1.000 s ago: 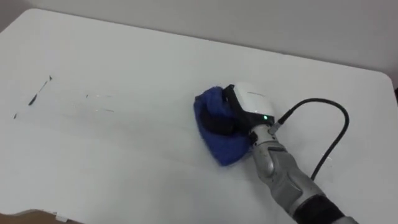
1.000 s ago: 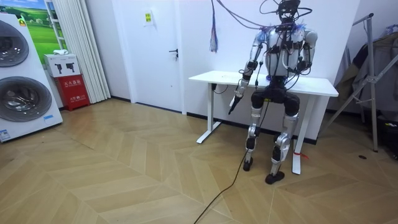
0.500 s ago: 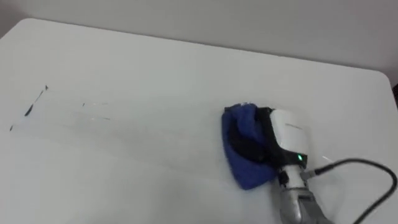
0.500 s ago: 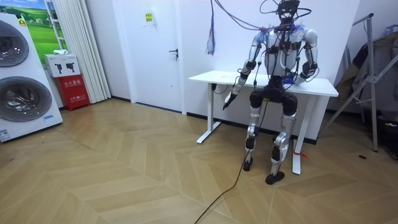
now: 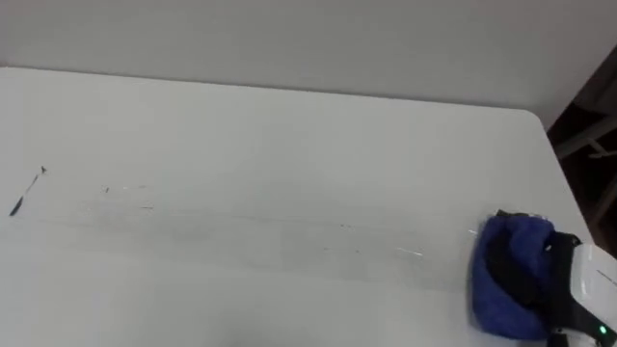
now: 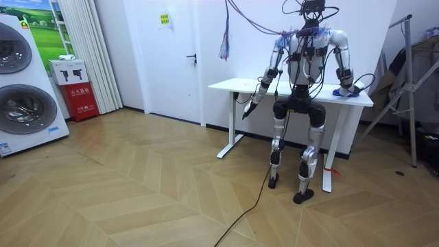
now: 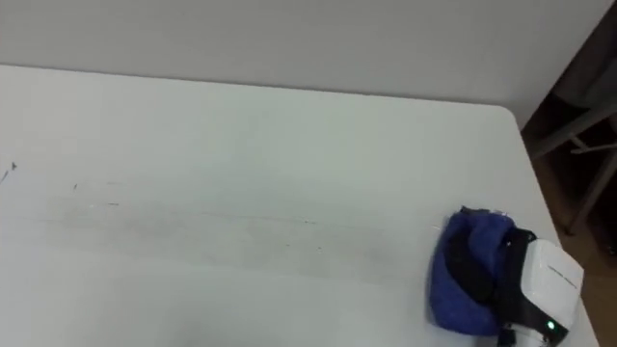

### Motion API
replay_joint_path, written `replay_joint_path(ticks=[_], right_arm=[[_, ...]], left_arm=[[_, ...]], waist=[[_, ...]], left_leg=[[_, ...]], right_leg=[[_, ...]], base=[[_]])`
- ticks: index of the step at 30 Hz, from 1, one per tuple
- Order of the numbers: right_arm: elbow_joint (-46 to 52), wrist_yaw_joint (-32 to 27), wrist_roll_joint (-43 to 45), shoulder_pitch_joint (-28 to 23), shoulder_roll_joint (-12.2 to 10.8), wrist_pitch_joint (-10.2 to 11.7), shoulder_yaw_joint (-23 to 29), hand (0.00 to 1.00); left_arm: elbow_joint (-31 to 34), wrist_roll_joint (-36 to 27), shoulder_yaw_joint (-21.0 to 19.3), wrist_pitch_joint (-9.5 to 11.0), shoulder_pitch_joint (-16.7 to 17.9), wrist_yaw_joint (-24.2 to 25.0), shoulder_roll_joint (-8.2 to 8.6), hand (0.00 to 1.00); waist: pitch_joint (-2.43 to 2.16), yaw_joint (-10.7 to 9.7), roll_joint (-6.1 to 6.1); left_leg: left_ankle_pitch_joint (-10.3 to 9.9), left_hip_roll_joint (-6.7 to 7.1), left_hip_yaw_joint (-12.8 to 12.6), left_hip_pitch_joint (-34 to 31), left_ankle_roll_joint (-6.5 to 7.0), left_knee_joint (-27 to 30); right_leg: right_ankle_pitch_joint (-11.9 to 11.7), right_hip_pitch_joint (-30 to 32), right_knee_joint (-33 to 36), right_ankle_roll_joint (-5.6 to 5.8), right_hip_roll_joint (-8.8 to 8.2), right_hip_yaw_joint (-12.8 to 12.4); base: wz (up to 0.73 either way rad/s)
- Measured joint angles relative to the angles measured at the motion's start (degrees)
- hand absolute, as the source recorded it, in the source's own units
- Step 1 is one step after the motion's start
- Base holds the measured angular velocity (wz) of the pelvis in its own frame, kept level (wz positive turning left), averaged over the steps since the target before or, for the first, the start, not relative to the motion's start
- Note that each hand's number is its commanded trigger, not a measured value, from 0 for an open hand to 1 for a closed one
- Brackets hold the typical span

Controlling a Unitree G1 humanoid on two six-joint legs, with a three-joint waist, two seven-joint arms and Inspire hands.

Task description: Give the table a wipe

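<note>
Overshoot threatens: my right hand [image 5: 590, 291], fingers [image 5: 508, 262] clamped on the blue cloth [image 5: 501, 299], sits near the right edge of the counter [image 5: 289, 145] and may sweep off it.

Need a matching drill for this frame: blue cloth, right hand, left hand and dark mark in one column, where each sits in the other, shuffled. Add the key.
Things:
1. blue cloth
2. right hand
3. left hand
4. dark mark

Places:
A. in the air beside the table, lower than its top
B. on the table, near its left end
C. on the table, near its right end, under a hand
D. on top of the cloth, gripping it

Pairs: 1-C, 2-D, 3-A, 4-B
</note>
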State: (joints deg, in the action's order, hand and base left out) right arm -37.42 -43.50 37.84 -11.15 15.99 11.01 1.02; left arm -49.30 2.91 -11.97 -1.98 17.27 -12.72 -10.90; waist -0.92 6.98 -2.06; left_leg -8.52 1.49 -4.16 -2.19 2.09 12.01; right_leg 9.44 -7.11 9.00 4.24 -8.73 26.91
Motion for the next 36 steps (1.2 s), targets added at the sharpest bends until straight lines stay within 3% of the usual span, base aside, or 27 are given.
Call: replay_joint_path(ticks=[1,4,6,7,8,9,10,14,18,20,22,26,30,31,32,33,36], right_arm=[[0.4,0.6,0.1,0.6,0.0,-0.6,-0.3,1.0],[4.0,3.9,1.4,2.0,-0.2,-5.6,-1.9,1.0],[7.5,9.0,3.8,4.8,-0.4,-11.1,-5.3,1.0],[8.6,10.7,4.9,6.0,-0.3,-12.5,-7.0,1.0],[10.0,14.1,7.6,9.1,-0.3,-14.6,-10.8,1.0],[10.5,15.7,8.9,10.8,-0.4,-15.2,-12.8,1.0],[11.3,18.8,10.8,14.4,-0.9,-16.1,-17.1,1.0],[11.6,26.7,14.1,24.1,-4.7,-16.7,-25.2,1.0],[11.5,30.0,14.6,27.3,-5.8,-15.8,-28.2,1.0],[11.4,29.8,14.2,27.1,-5.8,-15.1,-28.1,1.0],[11.6,29.4,14.1,26.4,-5.8,-13.9,-28.0,1.0],[11.9,28.7,11.7,24.3,-5.9,-12.7,-27.3,1.0],[11.8,27.8,11.7,20.7,-5.8,-10.2,-25.9,1.0],[12.0,27.3,12.0,19.3,-5.8,-9.6,-25.2,0.93],[12.4,26.8,12.0,17.8,-5.7,-9.1,-24.2,0.53],[12.4,26.3,12.0,16.7,-5.7,-9.1,-23.9,0.0],[11.9,23.5,11.8,12.9,-5.7,-8.1,-22.0,0.0]], left_arm=[[0.0,0.0,0.4,0.0,0.0,0.1,0.0,0.0],[-0.3,0.3,2.1,-0.1,-0.1,0.9,0.38,0.0],[-2.1,0.2,3.4,-0.4,-0.6,1.0,0.87,0.0],[-2.2,0.2,4.0,-0.5,-0.6,1.0,0.86,0.0],[-2.8,0.3,5.1,-0.5,-0.7,1.0,0.71,0.0],[-3.2,0.3,5.8,-0.6,-0.9,1.1,0.61,0.0],[-4.3,0.1,6.8,-0.7,-1.7,1.3,0.64,0.0],[-4.6,0.2,7.9,-0.7,-2.7,2.2,0.86,0.0],[-4.1,0.0,8.2,-1.9,-0.5,2.5,0.79,0.0],[-4.0,0.1,8.2,-2.6,0.1,3.5,0.79,0.0],[-4.1,0.4,8.1,-2.7,0.1,3.9,0.8,0.0],[-4.0,0.5,8.1,-2.5,-2.0,4.6,0.97,0.0],[-3.6,0.5,8.1,-1.7,-2.6,4.6,1.01,0.0],[-3.5,0.6,8.1,-1.7,-2.6,4.6,1.07,0.0],[-3.5,0.7,8.1,-1.7,-2.6,4.6,1.1,0.0],[-3.3,0.8,7.9,-1.7,-2.5,4.6,1.2,0.0],[-1.7,0.9,7.2,-1.7,-2.0,4.1,1.3,0.0]], waist=[[0.0,0.1,0.0],[0.1,1.3,0.17],[0.19,3.3,0.31],[0.24,4.1,0.3],[0.45,5.5,0.2],[0.61,6.0,0.16],[1.13,6.7,0.13],[2.46,11.2,-0.41],[2.29,14.2,-0.62],[2.38,13.7,-0.45],[2.19,13.4,-0.39],[2.08,12.8,0.0],[1.88,10.8,0.28],[1.8,9.9,0.36],[1.62,9.3,0.44],[1.61,8.9,0.54],[1.12,7.2,1.09]], left_leg=[[0.0,-0.01,0.0,0.0,-0.01,0.0],[-0.1,-0.78,-1.0,0.3,-0.19,0.2],[-0.3,-1.06,-0.9,0.4,-0.64,0.3],[-0.3,-1.09,-0.3,0.3,-0.67,0.3],[-0.3,-1.09,1.0,-0.1,-0.71,0.4],[-0.3,-1.04,1.9,-0.3,-0.76,0.6],[-0.3,-1.18,2.8,-0.7,-0.84,0.8],[0.2,-1.66,3.9,-2.6,-1.57,1.6],[0.2,-0.74,5.7,-2.7,-1.47,1.5],[0.1,-0.73,6.1,-2.6,-1.35,1.5],[0.0,-0.6,6.0,-2.5,-1.3,1.1],[-0.2,-0.64,5.9,-1.5,-1.34,0.5],[-0.3,-0.67,5.7,-0.4,-1.21,0.1],[-0.4,-0.42,5.7,0.0,-1.04,0.2],[-0.6,0.25,5.7,0.2,-0.81,0.2],[-0.6,0.26,5.6,0.6,-0.72,0.1],[-1.0,0.5,4.9,2.3,-0.14,0.1]], right_leg=[[0.0,0.0,0.1,-0.01,0.02,-0.1],[-0.2,0.5,0.8,-0.25,0.33,-1.1],[-0.6,0.9,0.9,-0.93,0.95,-2.1],[-0.7,1.3,1.1,-1.19,1.17,-2.3],[-1.1,2.0,1.0,-1.83,1.75,-2.4],[-1.3,2.2,0.9,-2.07,2.07,-2.4],[-1.3,2.3,0.9,-2.12,2.51,-2.3],[-0.4,3.4,0.5,-3.3,3.17,-1.4],[0.4,2.9,-0.3,-2.65,2.78,0.3],[0.4,2.3,-0.3,-2.58,2.72,0.2],[0.4,2.0,-0.2,-2.56,2.75,0.2],[0.4,1.5,-0.2,-2.52,2.75,-0.1],[0.5,0.4,-0.2,-2.13,2.42,-0.1],[0.7,-0.2,-0.2,-1.78,2.18,0.0],[1.0,-0.7,-0.2,-1.27,1.82,-0.1],[1.0,-1.1,-0.2,-1.25,1.71,-0.1],[1.1,-2.2,0.1,-0.84,1.0,-0.2]], base=[[-0.06],[-0.2],[-0.44],[-0.6],[-0.5],[-0.31],[0.07],[0.21],[0.31],[0.21],[0.08],[-0.01],[0.01],[0.0],[0.0],[-0.05],[-0.09]])
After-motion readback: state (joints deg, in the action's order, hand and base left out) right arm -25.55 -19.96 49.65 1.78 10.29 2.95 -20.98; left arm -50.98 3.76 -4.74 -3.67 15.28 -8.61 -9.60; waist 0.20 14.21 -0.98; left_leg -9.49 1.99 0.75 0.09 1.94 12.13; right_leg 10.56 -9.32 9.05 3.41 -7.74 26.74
